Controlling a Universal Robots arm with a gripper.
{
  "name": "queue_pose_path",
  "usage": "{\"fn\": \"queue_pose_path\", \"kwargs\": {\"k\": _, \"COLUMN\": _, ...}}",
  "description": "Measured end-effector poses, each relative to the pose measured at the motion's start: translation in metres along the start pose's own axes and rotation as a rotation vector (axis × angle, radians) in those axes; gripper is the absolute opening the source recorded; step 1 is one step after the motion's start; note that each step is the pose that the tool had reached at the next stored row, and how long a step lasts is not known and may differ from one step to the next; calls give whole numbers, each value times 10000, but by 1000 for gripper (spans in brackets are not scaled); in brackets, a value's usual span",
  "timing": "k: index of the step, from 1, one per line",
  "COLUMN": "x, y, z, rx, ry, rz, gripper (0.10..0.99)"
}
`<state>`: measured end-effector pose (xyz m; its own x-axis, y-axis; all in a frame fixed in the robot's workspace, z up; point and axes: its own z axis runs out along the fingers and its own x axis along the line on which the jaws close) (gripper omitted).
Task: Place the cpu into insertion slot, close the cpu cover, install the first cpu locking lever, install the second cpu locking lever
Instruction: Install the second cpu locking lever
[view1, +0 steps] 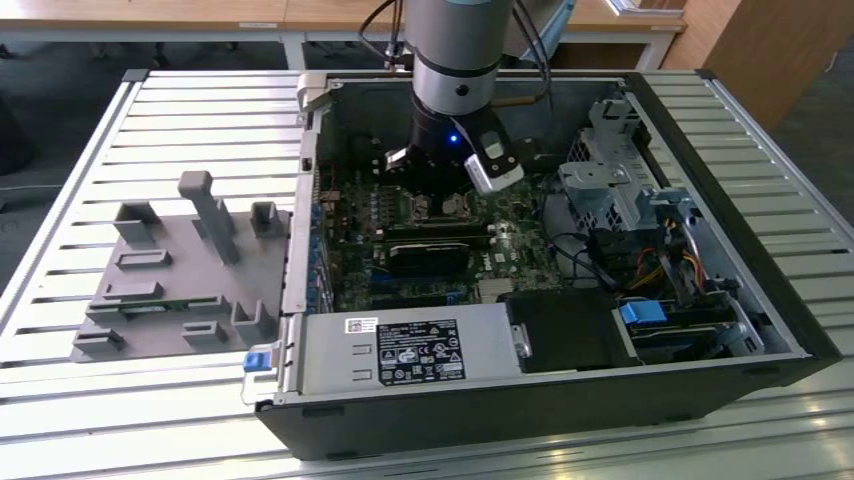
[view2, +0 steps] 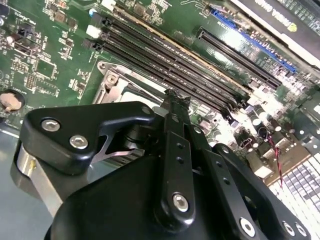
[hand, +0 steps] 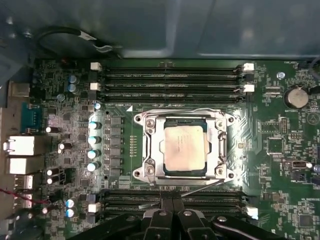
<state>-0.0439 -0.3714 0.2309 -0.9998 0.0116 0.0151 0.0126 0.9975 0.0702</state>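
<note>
The cpu (hand: 184, 148) lies flat in the insertion slot (hand: 150, 150), its pale metal face showing through the cut-out of the cpu cover (hand: 216, 150), which looks folded down around it. So the seating and the cover appear done. A thin wire locking lever (hand: 200, 187) angles across the socket edge nearest the claw, and another (hand: 185, 110) runs along the far edge; whether either is latched I cannot tell, so I judge the lever steps still open.

The gripper (hand: 172, 210) hovers low just in front of the socket, fingertips pressed together and pinching nothing, their tip close to the near lever.

In the exterior view the gripper (view1: 447, 175) reaches down into an open computer case (view1: 747, 300) lying on a slatted metal table (view1: 200, 110). A grey fixture block (view1: 187, 270) sits on the slats, well away from the claw. Wooden desks (view1: 200, 15) stand behind.
</note>
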Motion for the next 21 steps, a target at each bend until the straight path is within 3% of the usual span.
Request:
{"fn": "queue_pose_path", "kwargs": {"k": 7, "x": 83, "y": -34, "z": 23, "rx": -325, "ry": 4, "rz": 3, "gripper": 106}}
{"fn": "queue_pose_path", "kwargs": {"k": 17, "x": 116, "y": -48, "z": 151, "rx": -492, "ry": 5, "rz": 4, "gripper": 106}}
{"fn": "queue_pose_path", "kwargs": {"k": 21, "x": 136, "y": -85, "z": 163, "rx": -701, "ry": 8, "rz": 1, "gripper": 106}}
